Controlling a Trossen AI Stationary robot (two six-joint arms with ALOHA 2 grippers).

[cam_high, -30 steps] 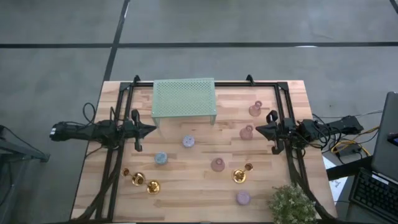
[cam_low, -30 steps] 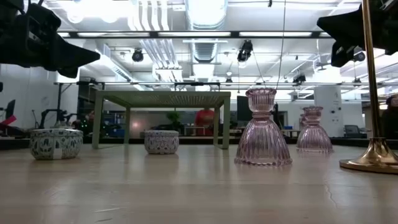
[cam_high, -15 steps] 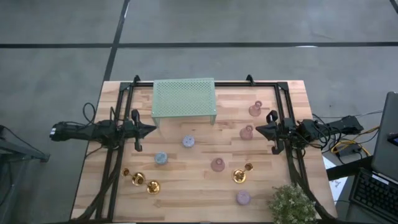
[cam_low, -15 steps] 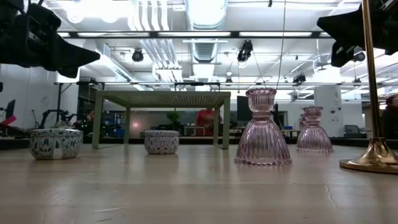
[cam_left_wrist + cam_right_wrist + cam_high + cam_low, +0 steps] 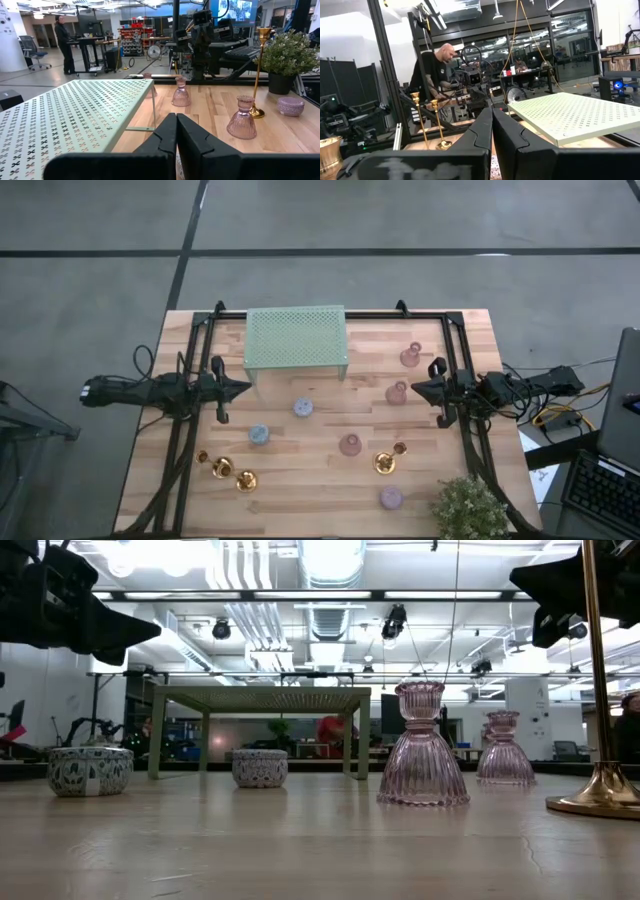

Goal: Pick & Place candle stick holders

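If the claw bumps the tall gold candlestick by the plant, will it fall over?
Probably, if hit high. The gold candlestick is a thin tall stem on a small round base, so it looks tippy. Its shiny metal may be slippery to pinch. It stands upright now, close to a pink glass holder it could knock.

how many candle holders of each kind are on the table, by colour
Slender shiny gold candlesticks: 3
Small pinkish glass holders: 3
Small round pastel blue or purple holders: 3
Total: 9 candle holders on the wooden table. None is on the pale green perforated rack.
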